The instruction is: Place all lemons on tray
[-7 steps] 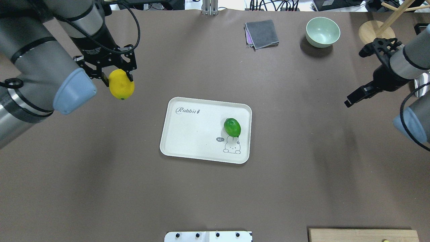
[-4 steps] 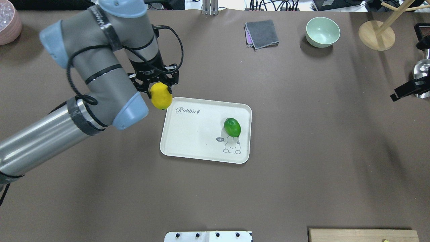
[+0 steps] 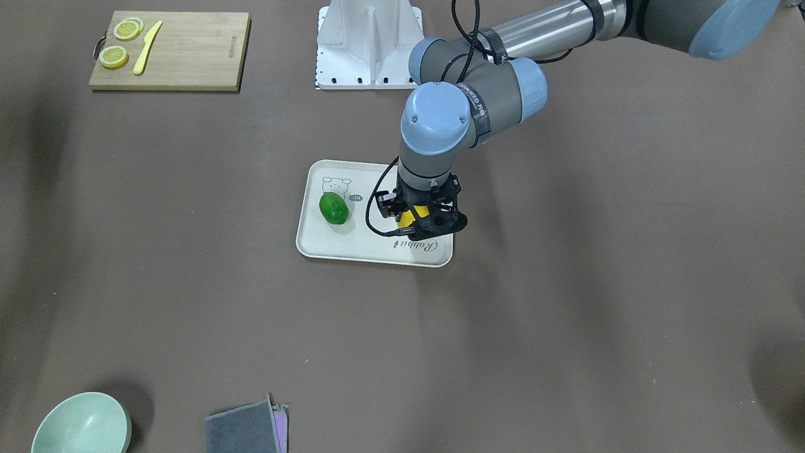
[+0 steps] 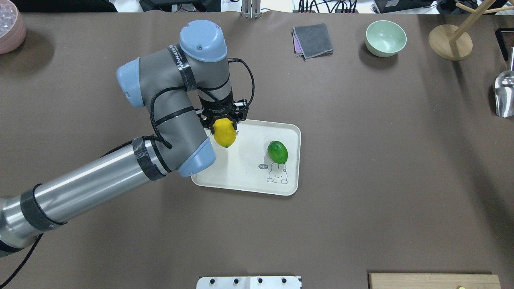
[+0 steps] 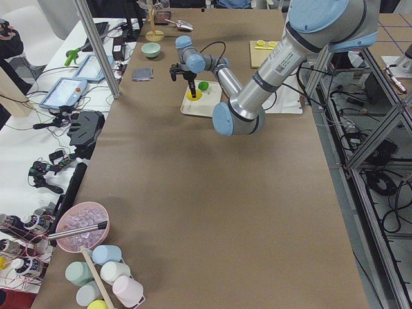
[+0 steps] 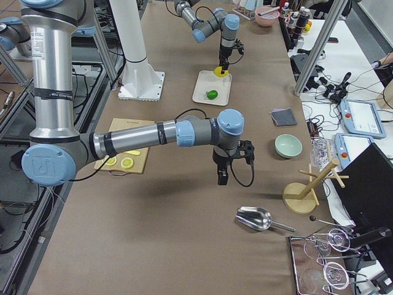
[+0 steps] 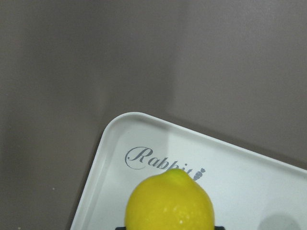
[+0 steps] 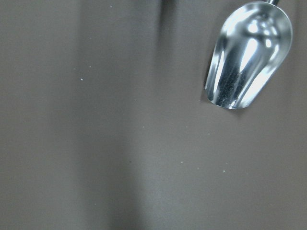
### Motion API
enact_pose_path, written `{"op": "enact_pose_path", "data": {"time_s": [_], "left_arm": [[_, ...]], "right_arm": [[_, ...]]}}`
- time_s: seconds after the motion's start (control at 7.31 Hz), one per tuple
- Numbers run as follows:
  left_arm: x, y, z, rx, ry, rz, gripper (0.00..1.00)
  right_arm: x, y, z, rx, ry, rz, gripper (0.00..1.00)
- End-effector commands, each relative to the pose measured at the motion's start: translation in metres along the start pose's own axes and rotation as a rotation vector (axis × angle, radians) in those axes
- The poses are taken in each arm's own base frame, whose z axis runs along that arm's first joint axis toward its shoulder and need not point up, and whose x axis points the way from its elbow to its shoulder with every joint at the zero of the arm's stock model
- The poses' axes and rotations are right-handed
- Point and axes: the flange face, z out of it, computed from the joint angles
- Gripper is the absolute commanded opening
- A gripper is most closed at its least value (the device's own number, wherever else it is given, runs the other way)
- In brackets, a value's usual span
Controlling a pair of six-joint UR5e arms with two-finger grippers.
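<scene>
Since 0.5 s ago the L claw [image 4: 224, 129] had carried the yellow lemon [image 4: 224, 137] from just outside the tray [image 4: 249, 178] corner to a spot over the tray itself, approx. 10 o'clock from tray centre in the overhead view, and the L arm had swung in w/ it. The R arm, whose tip showed at that view's 3 o'clock edge back then, was now out of it altogether. The green lemon [image 4: 278, 151] hadn't budged. It lay on the tray at approx. 3 o'clock from centre, touching the top of the cartoon drawing [image 4: 278, 175] and apart from the yellow one. The L claw was clamped on the yellow lemon, wrist pointing straight down. In the L wrist cam the fruit sat at 6 o'clock, covering part of the "Rabbit" script [image 7: 144, 160]. The lemon hung clear of the tray floor. The R claw [image 6: 221, 177] showed only in the R-side view, pointing down over the desk [image 4: 361, 208], so whether it was apart or together couldn't be told. The R wrist cam had a shiny metal scoop [image 8: 249, 55] at approx. 1 o'clock, lying on the desk. Elsewhere in the overhead view, a grey cloth [image 4: 313, 40] lay at approx. 1 o'clock from the tray, a pale green bowl [image 4: 386, 38] at approx. 2 o'clock, both well apart from it. In the front view a cutting board [image 3: 188, 53] at 11 o'clock held lemon slices [image 3: 114, 56] and a yellow knife [image 3: 147, 47].
</scene>
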Motion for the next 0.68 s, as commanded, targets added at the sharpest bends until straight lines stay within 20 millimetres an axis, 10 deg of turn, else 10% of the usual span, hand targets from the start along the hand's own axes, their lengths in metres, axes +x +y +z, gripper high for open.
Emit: {"op": "enact_pose_path", "data": {"time_s": [0.0, 0.55], "left_arm": [[0.002, 0.015, 0.019, -0.008, 0.003, 0.022, 0.05], [0.003, 0.029, 0.031, 0.005, -0.009, 0.042, 0.85]], "right_arm": [[0.022, 0.004, 0.000, -0.018, 0.003, -0.002, 1.00], [0.026, 0.005, 0.003, -0.023, 0.005, 0.021, 1.00]]}}
